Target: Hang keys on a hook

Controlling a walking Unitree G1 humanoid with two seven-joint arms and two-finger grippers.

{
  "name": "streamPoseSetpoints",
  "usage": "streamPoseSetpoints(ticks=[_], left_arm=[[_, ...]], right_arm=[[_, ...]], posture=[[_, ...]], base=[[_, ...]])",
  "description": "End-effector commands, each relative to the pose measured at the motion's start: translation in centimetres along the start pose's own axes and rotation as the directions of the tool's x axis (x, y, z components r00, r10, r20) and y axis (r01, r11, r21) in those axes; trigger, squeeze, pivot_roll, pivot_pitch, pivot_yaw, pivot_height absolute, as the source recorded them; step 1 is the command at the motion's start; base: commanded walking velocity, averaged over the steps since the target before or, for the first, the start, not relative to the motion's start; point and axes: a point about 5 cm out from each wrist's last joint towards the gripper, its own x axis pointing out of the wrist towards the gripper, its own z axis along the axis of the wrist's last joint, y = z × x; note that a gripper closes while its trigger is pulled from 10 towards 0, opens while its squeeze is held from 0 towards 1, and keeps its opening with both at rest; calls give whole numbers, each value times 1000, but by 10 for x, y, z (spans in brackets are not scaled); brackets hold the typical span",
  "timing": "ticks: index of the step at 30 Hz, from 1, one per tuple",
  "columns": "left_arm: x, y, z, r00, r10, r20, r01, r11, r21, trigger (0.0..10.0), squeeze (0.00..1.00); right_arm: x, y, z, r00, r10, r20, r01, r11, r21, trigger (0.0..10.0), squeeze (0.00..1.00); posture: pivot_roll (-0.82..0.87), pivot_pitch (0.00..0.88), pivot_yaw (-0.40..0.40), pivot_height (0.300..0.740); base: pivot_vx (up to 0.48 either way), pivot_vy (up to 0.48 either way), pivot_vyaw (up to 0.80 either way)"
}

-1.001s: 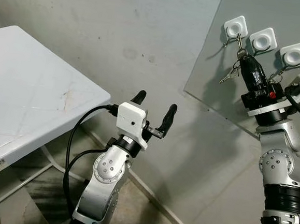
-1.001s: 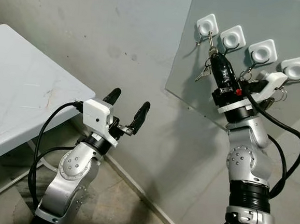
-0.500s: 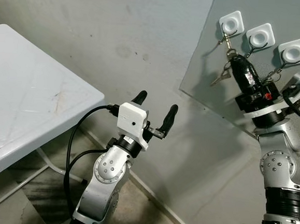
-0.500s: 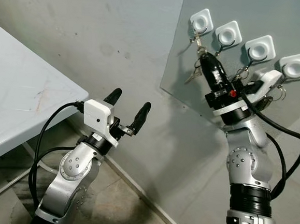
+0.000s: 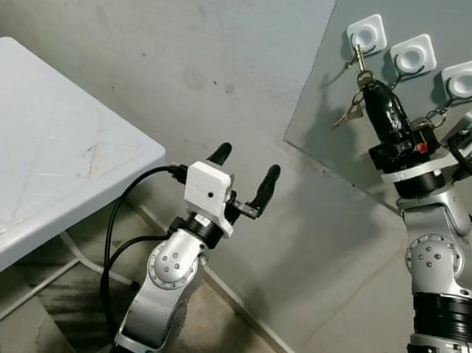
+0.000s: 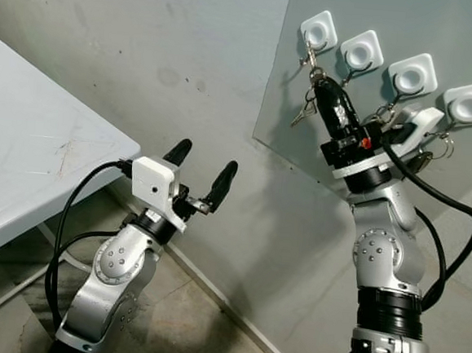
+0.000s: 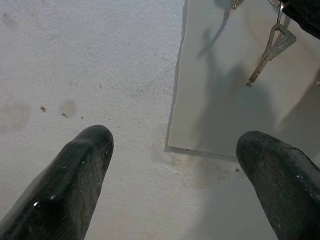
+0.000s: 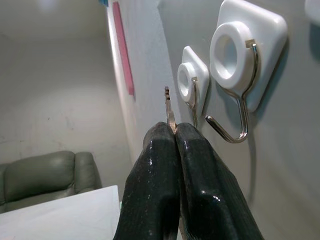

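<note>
Right eye view, four hooks (image 6: 361, 51), right gripper (image 6: 320, 78) pinching keys (image 6: 305, 110).

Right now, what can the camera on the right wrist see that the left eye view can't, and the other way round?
The right wrist view alone shows a green sofa in the background, a pink strip on the wall, and how tightly the fingertips pinch a key blade. The left eye view alone shows the left gripper open in mid-air, and a key dangling below the right gripper. Both show the right gripper and the white wall hooks.
</note>
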Motion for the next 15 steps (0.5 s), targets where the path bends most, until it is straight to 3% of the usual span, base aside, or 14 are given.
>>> streamPoseSetpoints(ticks=[1,15], left_arm=[[2,-9,5,1000,-17,26,17,1000,-19,10000,0],[5,-12,5,999,-38,30,39,999,-25,10000,0]], right_arm=[[0,-8,22,995,-63,84,66,997,-34,10000,0],[-5,4,19,984,-117,135,115,993,25,10000,0]], posture=[[-17,43,-85,740],[-36,32,-71,740]], base=[[0,0,0],[0,0,0]])
